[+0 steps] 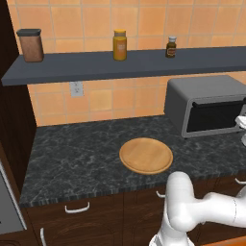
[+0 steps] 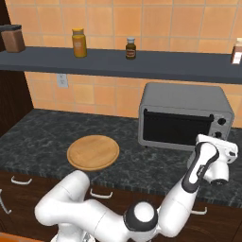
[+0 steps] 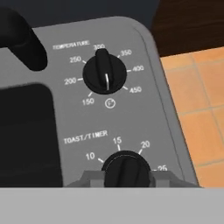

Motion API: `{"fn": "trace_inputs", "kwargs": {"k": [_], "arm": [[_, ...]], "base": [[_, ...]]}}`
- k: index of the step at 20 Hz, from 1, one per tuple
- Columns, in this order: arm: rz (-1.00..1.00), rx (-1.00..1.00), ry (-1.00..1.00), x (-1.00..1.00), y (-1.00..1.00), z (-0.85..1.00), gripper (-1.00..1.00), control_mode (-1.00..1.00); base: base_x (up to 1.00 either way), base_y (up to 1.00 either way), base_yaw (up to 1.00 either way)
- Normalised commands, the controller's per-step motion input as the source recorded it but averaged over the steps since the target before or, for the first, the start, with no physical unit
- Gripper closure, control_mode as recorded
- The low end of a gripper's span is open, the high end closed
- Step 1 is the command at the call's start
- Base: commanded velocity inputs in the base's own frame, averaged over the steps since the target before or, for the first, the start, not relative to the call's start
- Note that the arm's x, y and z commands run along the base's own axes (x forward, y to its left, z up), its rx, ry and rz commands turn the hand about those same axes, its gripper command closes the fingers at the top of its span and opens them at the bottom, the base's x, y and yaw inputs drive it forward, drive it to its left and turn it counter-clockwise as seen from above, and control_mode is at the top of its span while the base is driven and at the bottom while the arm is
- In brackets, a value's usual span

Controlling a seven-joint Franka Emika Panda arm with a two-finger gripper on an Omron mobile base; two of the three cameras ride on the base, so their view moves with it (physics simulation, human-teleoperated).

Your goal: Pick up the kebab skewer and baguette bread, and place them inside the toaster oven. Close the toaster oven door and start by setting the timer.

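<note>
The toaster oven [image 2: 184, 99] [image 1: 206, 96] stands at the counter's back right, and its dark glass door [image 2: 177, 128] [image 1: 214, 116] is closed. My gripper [image 3: 127, 180] is at the right-hand control panel, shut on the toast/timer knob [image 3: 127, 168], with one grey fingertip [image 3: 87, 179] on each side of it. Above that knob is the temperature knob [image 3: 105, 74]. From the right base view my hand [image 2: 215, 153] covers the oven's lower right corner. The kebab skewer and the baguette bread are hidden from view.
A round wooden board [image 1: 145, 155] [image 2: 93, 151] lies on the dark stone counter [image 1: 72, 158] left of the oven. A grey shelf [image 1: 120, 65] above carries jars and bottles. The oven's dark door handle [image 3: 22, 41] is at the hand view's upper left.
</note>
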Motion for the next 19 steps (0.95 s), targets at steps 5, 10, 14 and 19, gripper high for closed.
{"fn": "trace_inputs", "kwargs": {"k": [5,10,14,19], "arm": [[-0.05,0.41,0.00,0.02,0.01,0.47,1.00,-1.00],[-0.05,0.43,0.00,0.05,0.06,0.40,1.00,-1.00],[-0.07,0.40,0.00,0.12,0.14,0.29,1.00,-1.00],[-0.08,0.41,0.00,0.10,0.15,0.36,1.00,-1.00]], "base": [[0.00,0.00,0.00],[0.00,0.00,0.00],[0.00,0.00,0.00],[0.00,0.00,0.00]]}}
